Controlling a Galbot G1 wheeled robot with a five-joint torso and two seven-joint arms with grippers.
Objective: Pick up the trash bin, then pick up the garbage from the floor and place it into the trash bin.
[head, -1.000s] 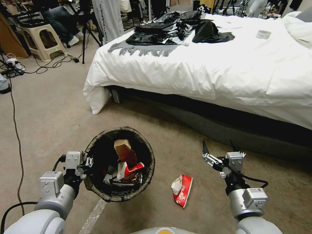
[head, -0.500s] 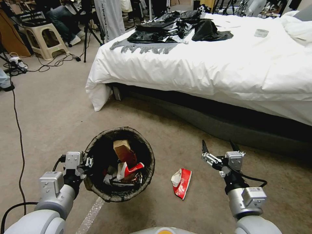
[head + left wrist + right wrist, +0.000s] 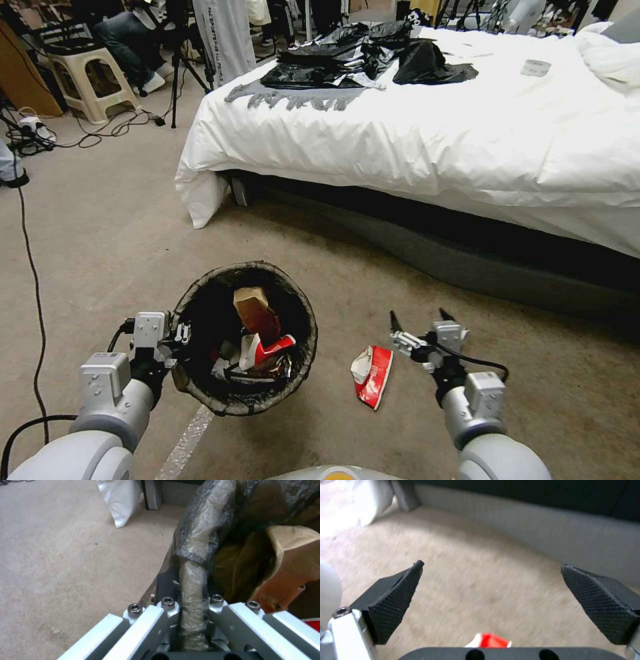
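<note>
The trash bin, round with a dark bag folded over its rim, hangs at lower left, and my left gripper is shut on that rim. Inside lie a brown paper bag, a red-white carton and other wrappers. One piece of garbage, a flattened red-white carton, lies on the carpet right of the bin; a corner of that carton peeks out below the right wrist. My right gripper hovers open just right of and above it, its black fingertips spread wide with nothing between them.
A bed with white bedding and a dark base runs along the far right, close behind the right gripper. Black bags lie on the bedding. A stool, a tripod and cables stand at the far left. Bare carpet lies ahead of the bin.
My right gripper has dropped lower and moved left toward the carton on the floor, still open. The left gripper and bin have held still.
</note>
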